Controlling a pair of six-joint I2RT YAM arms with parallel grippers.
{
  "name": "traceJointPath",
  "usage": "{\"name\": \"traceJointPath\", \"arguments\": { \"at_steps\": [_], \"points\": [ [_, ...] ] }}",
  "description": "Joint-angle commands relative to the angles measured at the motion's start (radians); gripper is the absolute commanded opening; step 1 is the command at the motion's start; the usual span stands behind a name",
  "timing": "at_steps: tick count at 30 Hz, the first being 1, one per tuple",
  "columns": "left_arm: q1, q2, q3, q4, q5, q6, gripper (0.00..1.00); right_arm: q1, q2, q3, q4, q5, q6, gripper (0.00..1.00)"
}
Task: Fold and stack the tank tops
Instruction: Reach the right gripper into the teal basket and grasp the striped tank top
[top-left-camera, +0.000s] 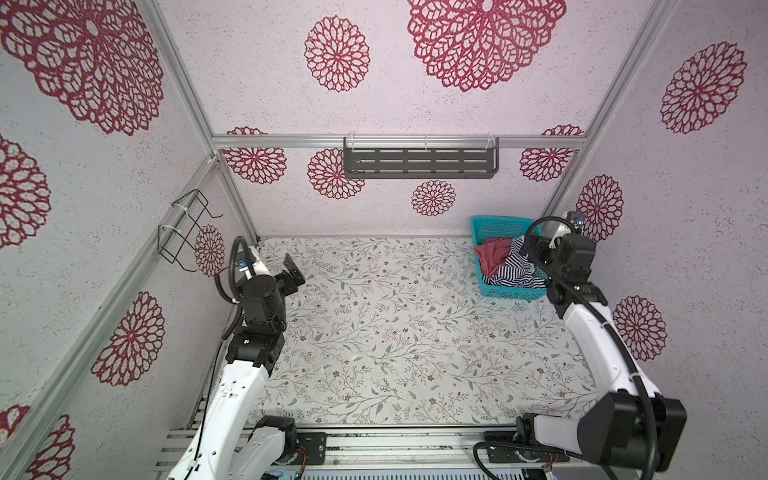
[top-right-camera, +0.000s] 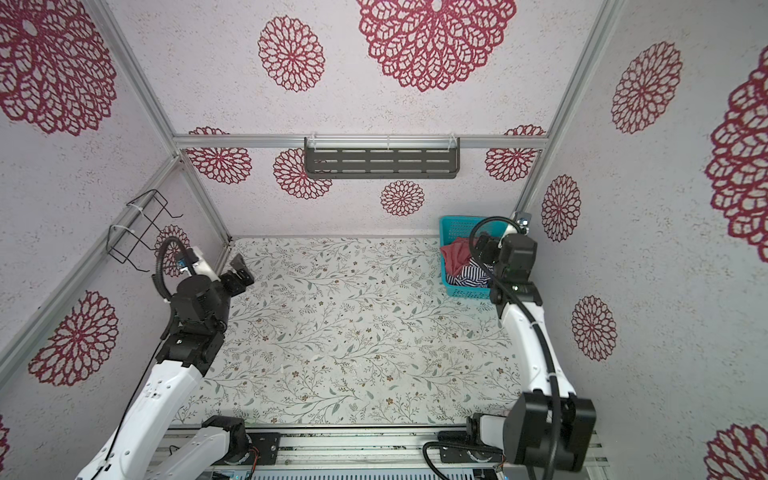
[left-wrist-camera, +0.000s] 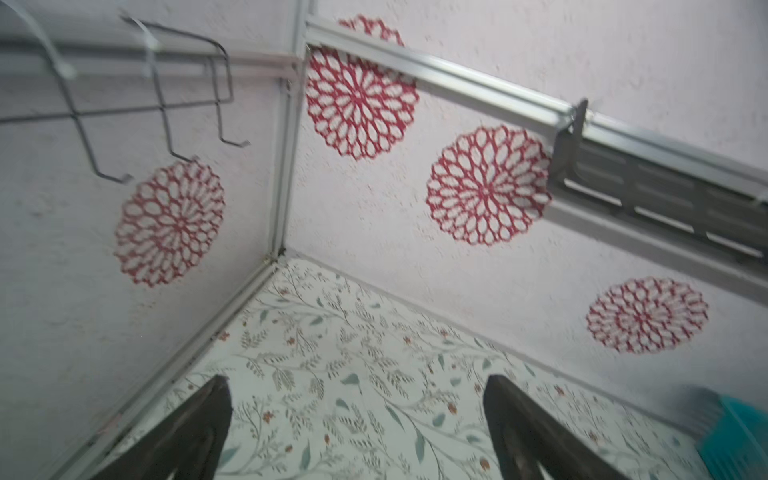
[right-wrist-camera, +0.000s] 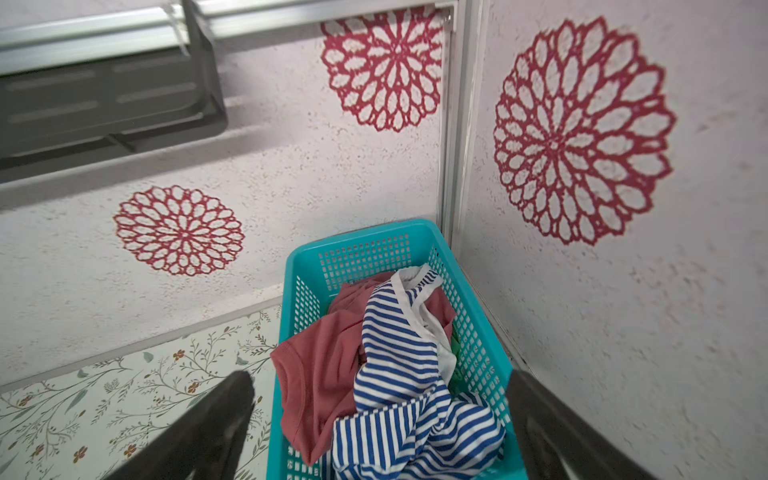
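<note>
**Soft cloth, sheeny plastic, pale metal**

The striped tank top (right-wrist-camera: 399, 374) and the red-pink tank top (right-wrist-camera: 316, 374) are soft, matt cloth, rumpled into folds. The striped one has a smooth white trim. The basket (right-wrist-camera: 365, 257) is teal plastic mesh with a slight sheen. The table (top-left-camera: 395, 332) has a smooth, matt floral-print covering. The walls (top-left-camera: 457, 112) look grainy, rough and matt. The frame rails (top-left-camera: 291, 142) are pale metal with a dull shine. The slotted shelf (top-left-camera: 419, 156) is dark matt metal, and the wire rack (top-left-camera: 183, 232) is thin black wire. The arm shells (top-left-camera: 232, 399) are smooth white plastic. The left claw (left-wrist-camera: 357, 382) and right claw (right-wrist-camera: 380, 380) have matt black fingers (right-wrist-camera: 216, 428).
</note>
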Motion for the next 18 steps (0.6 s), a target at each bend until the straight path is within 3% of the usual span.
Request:
{"name": "traceJointPath", "arguments": {
  "at_steps": [1,4,9,13,15,18],
  "points": [
    [-0.1,0.036,0.003,-0.202,0.001,-0.11,0.98,-0.03,0.187,0.096,-0.245,-0.094,0.034,0.91],
    [-0.143,0.038,-0.003,-0.203,0.018,-0.147,0.96,-0.058,0.33,0.205,-0.266,-0.149,0.043,0.71],
    [-0.171,0.046,-0.013,-0.205,0.044,-0.181,0.92,-0.076,0.517,0.341,-0.296,-0.179,0.042,0.64],
    [-0.179,0.038,-0.003,-0.217,0.035,-0.188,0.9,-0.077,0.559,0.42,-0.361,-0.227,0.04,0.21],
    [-0.18,0.034,0.005,-0.221,0.026,-0.186,0.89,-0.076,0.521,0.423,-0.369,-0.194,0.04,0.03],
    [-0.181,0.033,0.027,-0.227,0.025,-0.18,0.88,-0.06,0.437,0.437,-0.404,-0.148,0.014,0.0]
  ]
}}
